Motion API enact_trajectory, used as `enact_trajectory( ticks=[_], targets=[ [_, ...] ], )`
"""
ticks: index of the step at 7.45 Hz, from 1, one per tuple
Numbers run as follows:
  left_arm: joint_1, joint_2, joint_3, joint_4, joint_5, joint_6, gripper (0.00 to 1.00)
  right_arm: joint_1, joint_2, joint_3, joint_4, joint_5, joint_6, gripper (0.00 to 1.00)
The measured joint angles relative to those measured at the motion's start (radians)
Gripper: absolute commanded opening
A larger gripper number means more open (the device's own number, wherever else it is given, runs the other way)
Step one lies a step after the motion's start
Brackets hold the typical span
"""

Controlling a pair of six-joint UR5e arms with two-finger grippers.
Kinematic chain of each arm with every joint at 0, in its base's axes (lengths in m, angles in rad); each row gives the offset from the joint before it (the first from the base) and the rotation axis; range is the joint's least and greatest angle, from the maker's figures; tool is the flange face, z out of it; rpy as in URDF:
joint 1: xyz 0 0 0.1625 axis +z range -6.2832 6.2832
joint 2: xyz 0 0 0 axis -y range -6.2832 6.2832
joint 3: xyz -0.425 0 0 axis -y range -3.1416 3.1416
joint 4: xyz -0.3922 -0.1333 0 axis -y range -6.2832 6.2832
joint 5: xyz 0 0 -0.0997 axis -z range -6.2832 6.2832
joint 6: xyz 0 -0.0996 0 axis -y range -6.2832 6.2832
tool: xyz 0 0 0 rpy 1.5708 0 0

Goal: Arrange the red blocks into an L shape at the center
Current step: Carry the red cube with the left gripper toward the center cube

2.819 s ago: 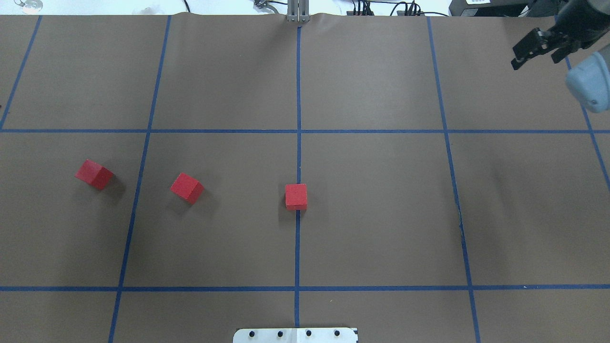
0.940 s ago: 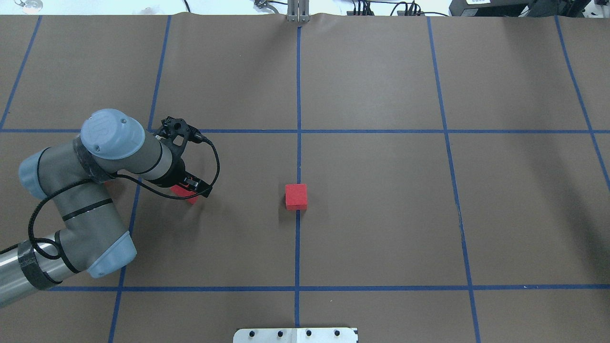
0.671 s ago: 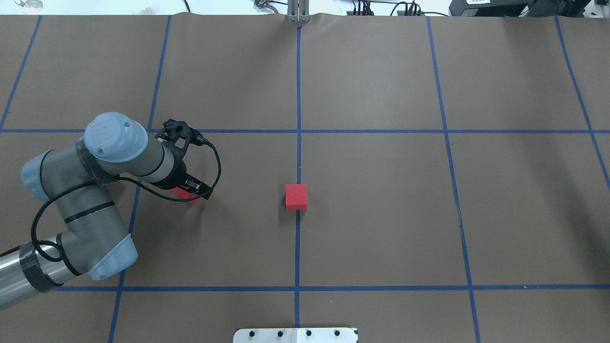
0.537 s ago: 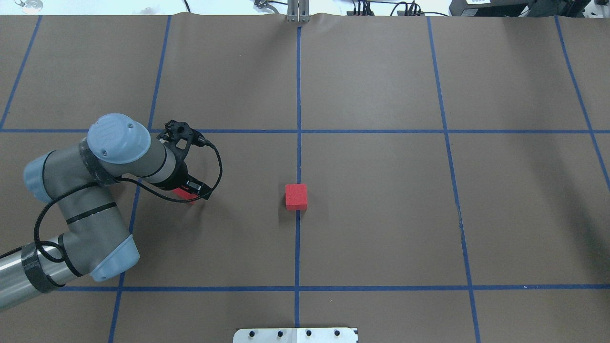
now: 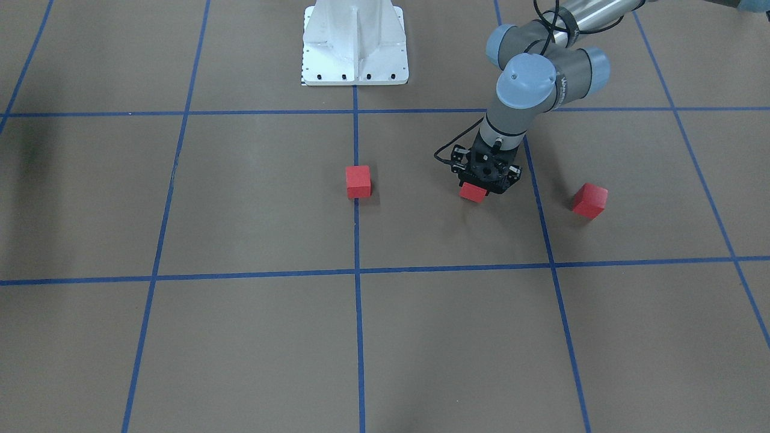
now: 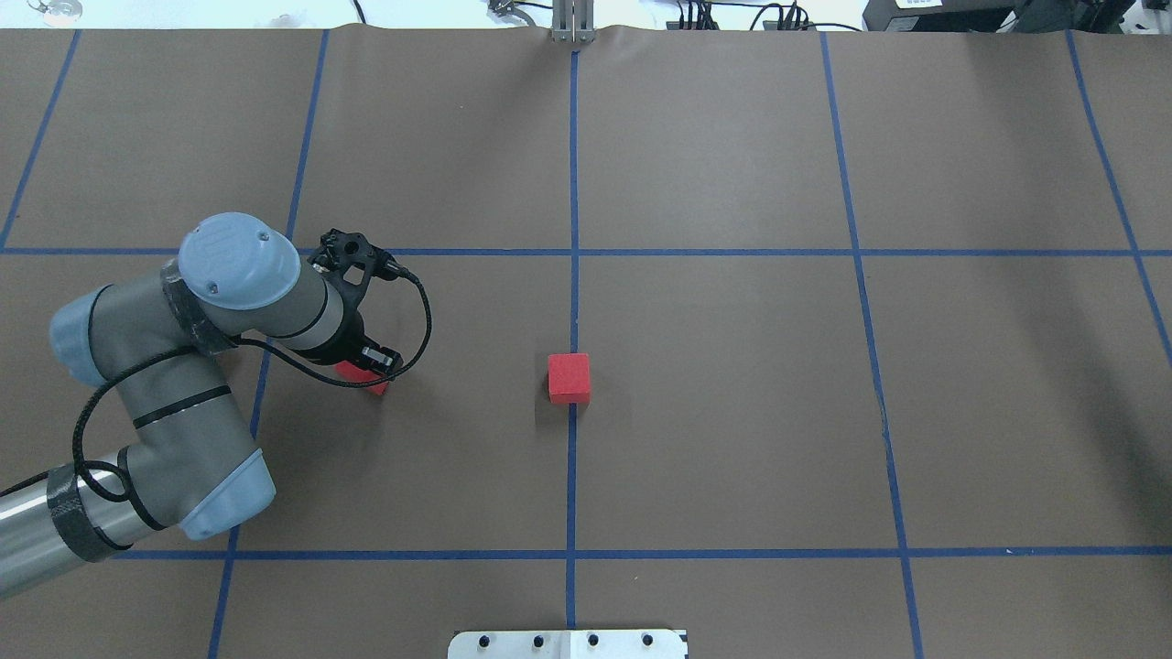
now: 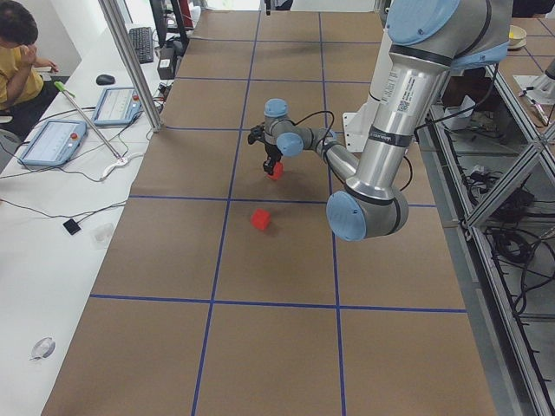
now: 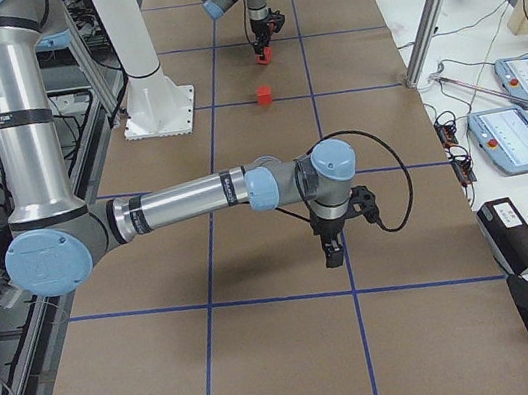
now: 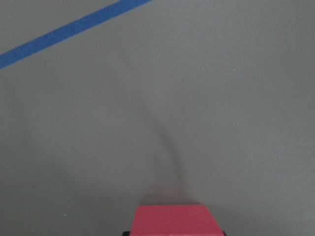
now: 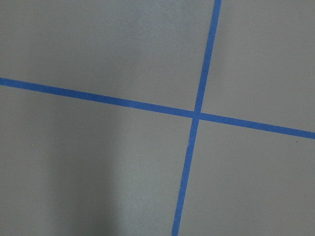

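Note:
Three red blocks lie on the brown gridded table. The centre block (image 5: pixel 358 181) (image 6: pixel 569 377) sits on the middle blue line. My left gripper (image 5: pixel 478 187) (image 6: pixel 371 371) points down and is shut on the second red block (image 5: pixel 473 192) (image 6: pixel 368 377), low at the table. That block fills the bottom of the left wrist view (image 9: pixel 172 220). The third block (image 5: pixel 589 199) (image 7: pixel 260 219) lies farther to my left, and my left arm hides it in the overhead view. My right gripper (image 8: pixel 331 252) hangs over a tape crossing. I cannot tell if it is open.
The white robot base plate (image 5: pixel 355 42) (image 6: pixel 568 643) stands at the table's near middle edge. A metal post (image 6: pixel 572 23) stands at the far edge. An operator (image 7: pixel 17 52) and desks with tablets (image 8: pixel 523 108) are beyond the far side.
My left arm came in from the left and set its gripper on the second block, hiding the third. It has since edged slightly right. My right arm left the overhead view.

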Motion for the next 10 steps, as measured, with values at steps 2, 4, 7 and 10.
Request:
enact_trajectory(
  ticks=[2, 4, 7, 10],
  targets=[
    [0.002, -0.137, -0.003, 0.148, -0.002, -0.046, 0.26, 0.000, -0.003, -0.002, 0.000, 0.000, -0.001, 0.99],
    [0.007, -0.332, 0.128, 0.180, -0.001, -0.175, 0.26, 0.000, -0.005, -0.004, 0.000, 0.000, -0.001, 0.99],
    [0.036, -0.532, 0.334, 0.173, 0.002, -0.385, 0.26, 0.000, -0.006, -0.004, 0.000, 0.000, -0.001, 0.99],
    [0.075, -0.550, 0.378, 0.156, 0.018, -0.515, 0.26, 0.000, -0.006, -0.003, 0.000, 0.000, -0.001, 0.99]
  ],
)
